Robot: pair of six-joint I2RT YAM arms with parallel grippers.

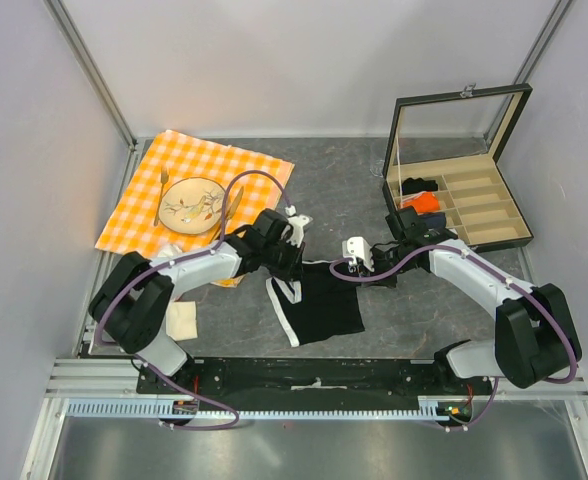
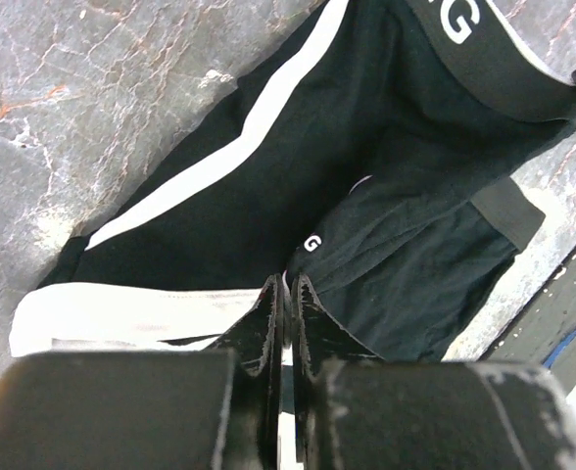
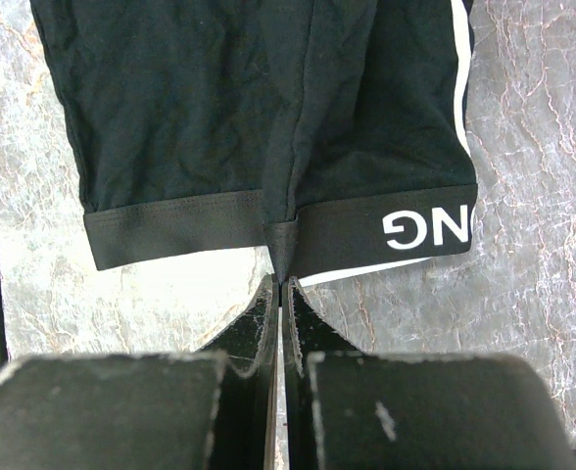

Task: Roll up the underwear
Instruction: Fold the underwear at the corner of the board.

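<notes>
Nearest us, the left gripper (image 2: 286, 292) and the right gripper (image 3: 279, 286) each press their fingers together on an edge of the underwear (image 1: 319, 305). It lies spread on the grey table (image 1: 344, 190) between the two arms. We see an orange checked cloth (image 1: 244, 165) left of and beyond the underwear. An open box (image 1: 494, 243) stands right of and beyond it. A plate (image 1: 170, 205) sits on the cloth, and a white napkin (image 1: 182, 320) lies left of the underwear.

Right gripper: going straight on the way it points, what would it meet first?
The underwear. The right gripper has its jaws shut on a pinch of the black band, so it would likely just push into that fabric.
</notes>
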